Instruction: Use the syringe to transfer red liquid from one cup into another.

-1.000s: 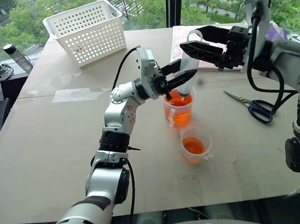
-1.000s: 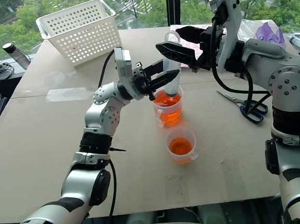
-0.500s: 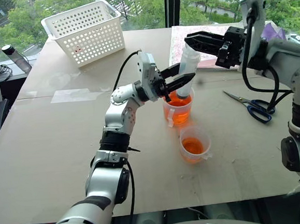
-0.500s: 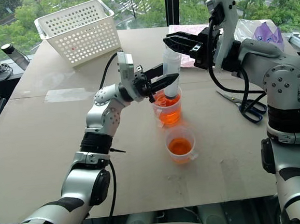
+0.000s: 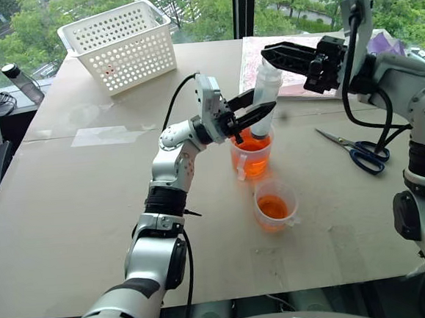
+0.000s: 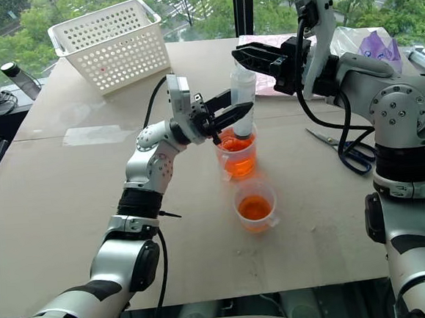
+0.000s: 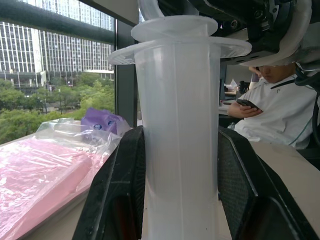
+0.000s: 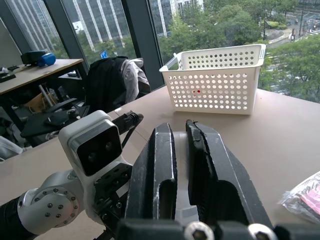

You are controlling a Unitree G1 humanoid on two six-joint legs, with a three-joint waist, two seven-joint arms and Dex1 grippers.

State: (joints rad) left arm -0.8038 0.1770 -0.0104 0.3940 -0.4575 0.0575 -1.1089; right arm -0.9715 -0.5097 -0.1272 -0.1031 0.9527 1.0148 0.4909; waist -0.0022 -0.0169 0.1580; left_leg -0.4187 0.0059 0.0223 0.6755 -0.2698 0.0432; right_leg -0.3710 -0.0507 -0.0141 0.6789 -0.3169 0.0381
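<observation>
The syringe (image 5: 266,96) stands nearly upright with its nozzle down in the taller cup (image 5: 253,159), which holds red liquid (image 5: 253,150). My left gripper (image 5: 261,108) is shut on the translucent barrel (image 7: 180,125), one black finger (image 7: 122,190) on each side. Above it, my right gripper (image 6: 239,54) reaches in from the right and is shut on the plunger's top. In the right wrist view its fingers (image 8: 162,160) pinch a white piece. In front of the taller cup stands the smaller cup (image 5: 274,206), with red liquid (image 5: 274,208) in it too.
A white perforated basket (image 5: 119,45) sits at the far left of the table. Blue-handled scissors (image 5: 361,152) lie to the right of the cups. A pink packet in plastic (image 7: 45,170) lies by the window, and a bottle (image 5: 24,82) stands off the table's left. A seated person (image 7: 272,105) shows beyond.
My right gripper, open around the syringe's top a second ago, has shut on the plunger. The syringe now stands a little more upright. The left arm has sunk slightly.
</observation>
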